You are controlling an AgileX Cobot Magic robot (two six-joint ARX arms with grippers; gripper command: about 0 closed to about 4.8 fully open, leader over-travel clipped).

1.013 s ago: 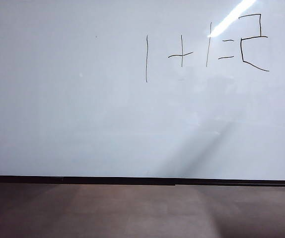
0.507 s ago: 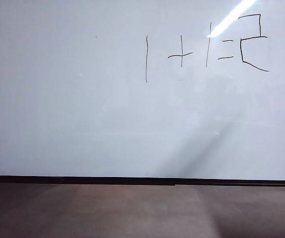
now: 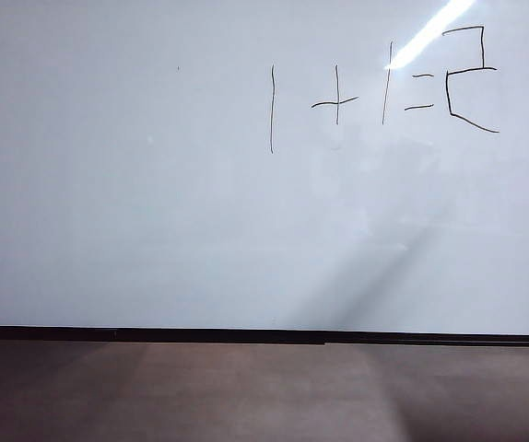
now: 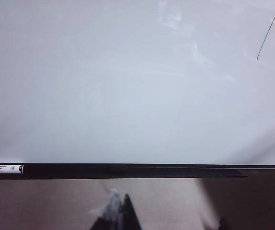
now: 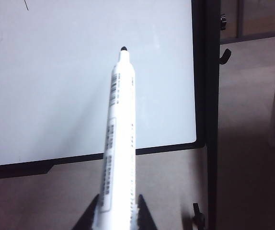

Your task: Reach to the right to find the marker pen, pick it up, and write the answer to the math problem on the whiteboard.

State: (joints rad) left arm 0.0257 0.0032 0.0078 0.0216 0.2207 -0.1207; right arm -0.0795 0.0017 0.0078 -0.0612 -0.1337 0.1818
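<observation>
In the right wrist view, the right gripper (image 5: 116,211) is closed on the marker pen (image 5: 118,139), its dark fingers (image 5: 144,215) pressing the white barrel from both sides. The pen's long axis runs away from the camera, and its black tip points toward about 12 o'clock, at the whiteboard (image 5: 56,96) beyond. In the left wrist view only a dark fingertip of the left gripper (image 4: 128,213) shows; I cannot tell its opening. Farther, in the exterior view, the math problem (image 3: 338,95) stands at about 1 o'clock on the board, with an angular numeral two (image 3: 470,81) after it.

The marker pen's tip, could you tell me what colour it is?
Black, atop the white marker pen; the right wrist view shows it best.
</observation>
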